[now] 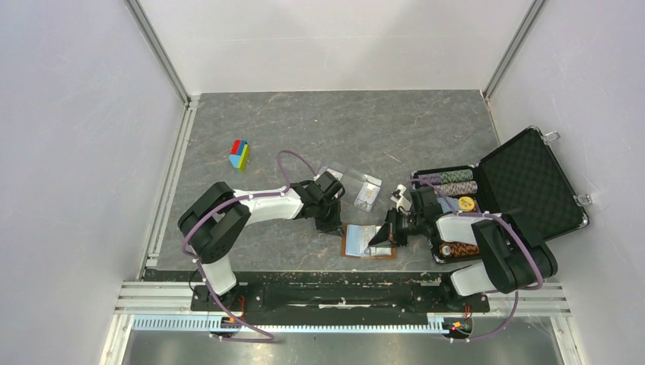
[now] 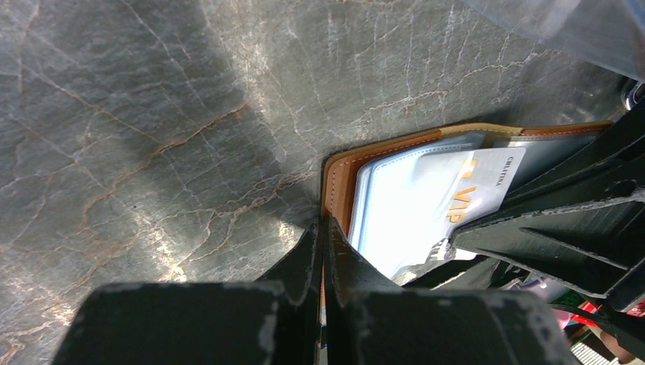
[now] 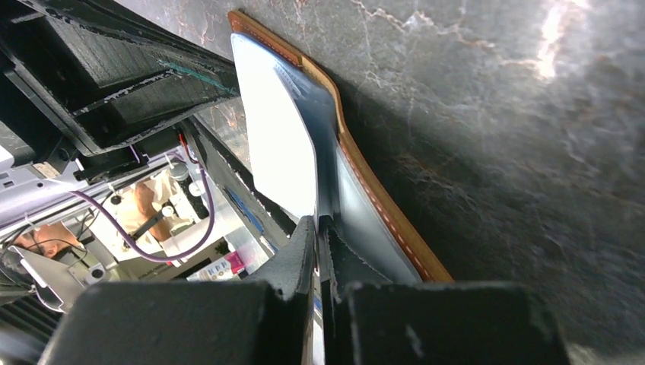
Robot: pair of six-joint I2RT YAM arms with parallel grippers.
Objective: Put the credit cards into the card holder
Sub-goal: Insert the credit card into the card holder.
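right claw (image 3: pixel 321 222): pinched on credit card (image 3: pixel 278 144) | card holder (image 3: pixel 384 209): open, flat on table (image 3: pixel 494 152)

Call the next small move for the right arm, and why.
Probably ease the credit card a little deeper into the card holder. The right arm has its jaws shut on the card's edge, much of the card shows uncovered, and the left arm has its jaws shut on the holder's brown edge, steadying it.
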